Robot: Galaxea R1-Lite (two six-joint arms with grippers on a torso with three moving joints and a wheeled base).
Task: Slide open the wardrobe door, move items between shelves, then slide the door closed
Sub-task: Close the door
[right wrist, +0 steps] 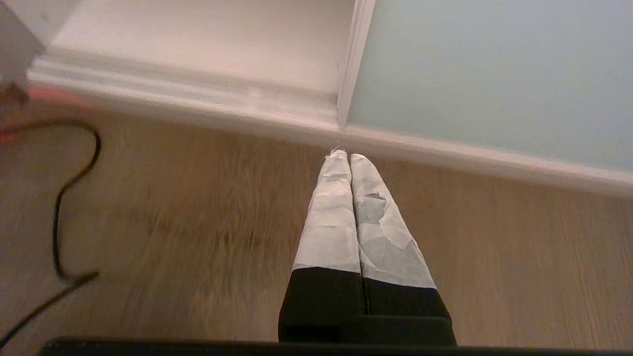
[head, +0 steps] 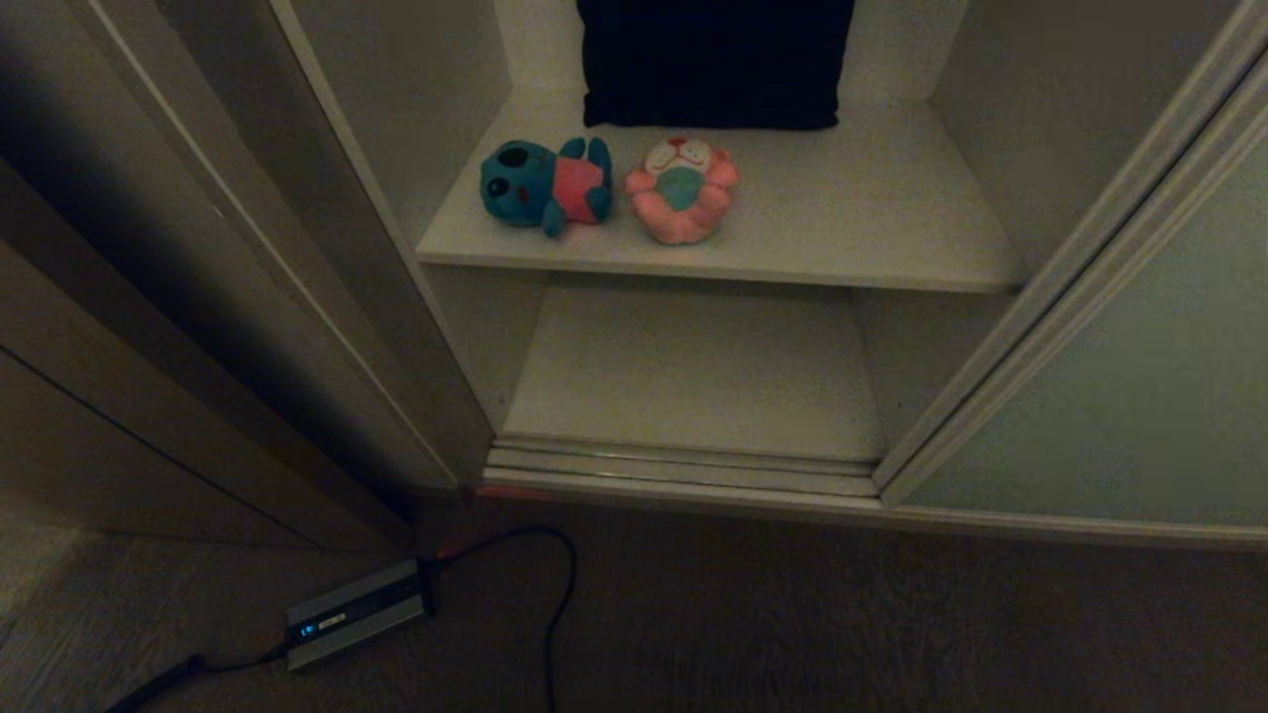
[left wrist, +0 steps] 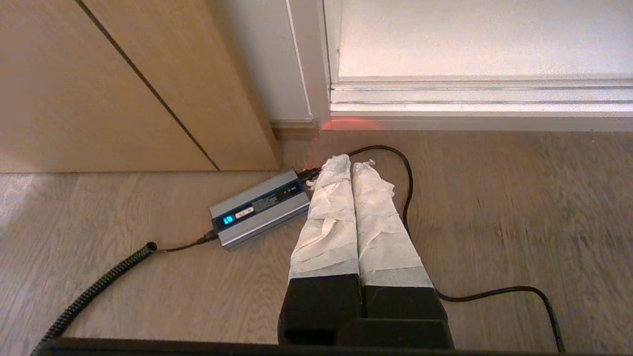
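The sliding wardrobe door [head: 1109, 396] [right wrist: 484, 69], a pale grey-green panel with a light frame, stands slid to the right, leaving the wardrobe open. On the upper shelf [head: 842, 228] lie two plush toys: a blue one with a pink shirt [head: 545, 184] and a pink one with a white face and teal shirt [head: 682, 190]. The lower shelf [head: 693, 376] [left wrist: 474, 39] is bare. Neither arm shows in the head view. My left gripper [left wrist: 352, 163] hangs shut over the floor near a power brick. My right gripper [right wrist: 349, 157] hangs shut over the floor, just before the door's bottom rail.
A black cushion [head: 713, 59] leans at the back of the upper shelf. A silver power brick [head: 357, 612] [left wrist: 259, 207] with black cables [left wrist: 410, 188] [right wrist: 59, 207] lies on the wooden floor. A brown wood-grain panel [head: 129, 327] [left wrist: 118, 84] stands at the left.
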